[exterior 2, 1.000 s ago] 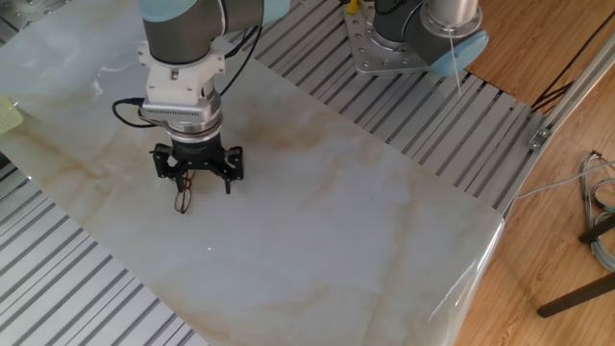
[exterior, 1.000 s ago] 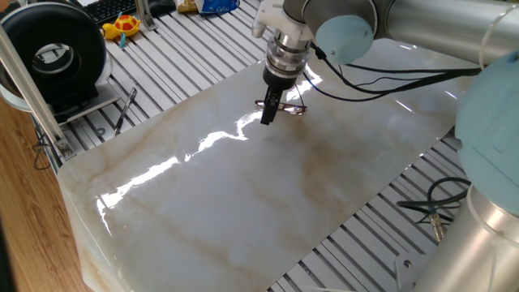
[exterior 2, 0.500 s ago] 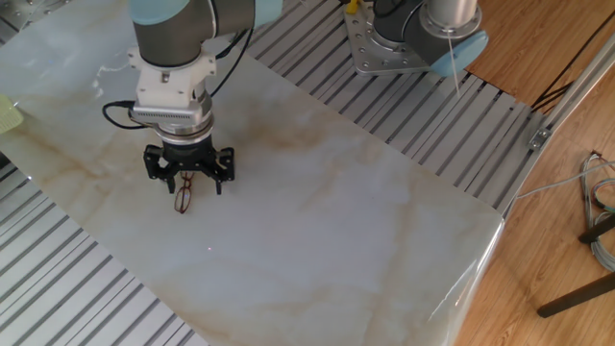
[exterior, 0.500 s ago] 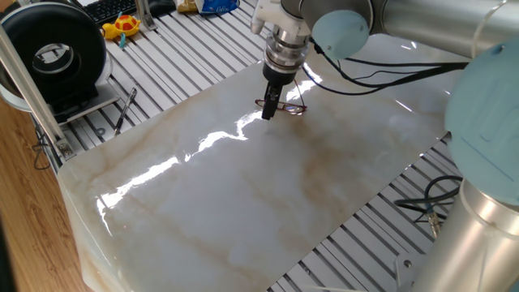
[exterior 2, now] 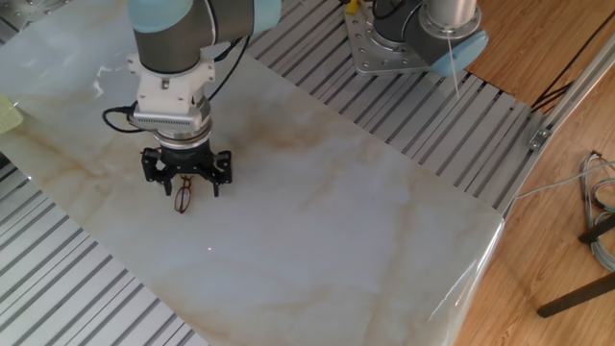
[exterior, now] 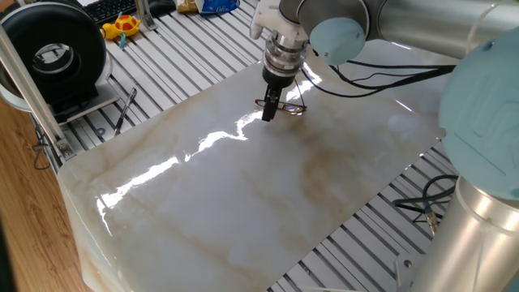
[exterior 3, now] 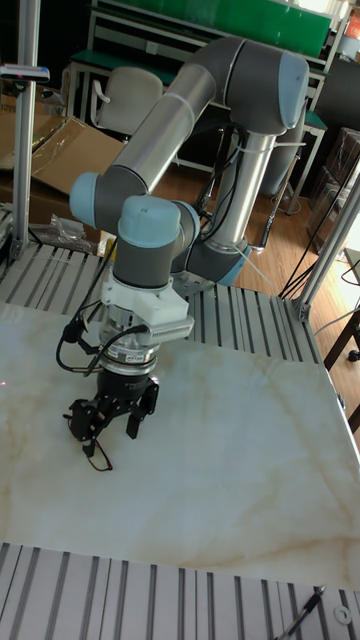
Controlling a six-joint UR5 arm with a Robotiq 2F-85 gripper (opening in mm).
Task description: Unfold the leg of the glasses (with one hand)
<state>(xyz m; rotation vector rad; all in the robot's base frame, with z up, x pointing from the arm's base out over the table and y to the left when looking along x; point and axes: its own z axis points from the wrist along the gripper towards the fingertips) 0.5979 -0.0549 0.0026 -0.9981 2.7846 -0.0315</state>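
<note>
The glasses (exterior 2: 183, 198) lie flat on the marble worktop (exterior 2: 365, 221), toward its left side in the other fixed view. The hand (exterior 2: 185, 179) hangs directly over them, fingers (exterior 2: 214, 183) released and spread, seemingly to straddle the frame and catch a folded leg.

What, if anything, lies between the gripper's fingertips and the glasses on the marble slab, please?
Nothing does. In the other fixed view the gripper hangs open right over the glasses, fingers straddling the frame; whether they touch it cannot be told.
</note>
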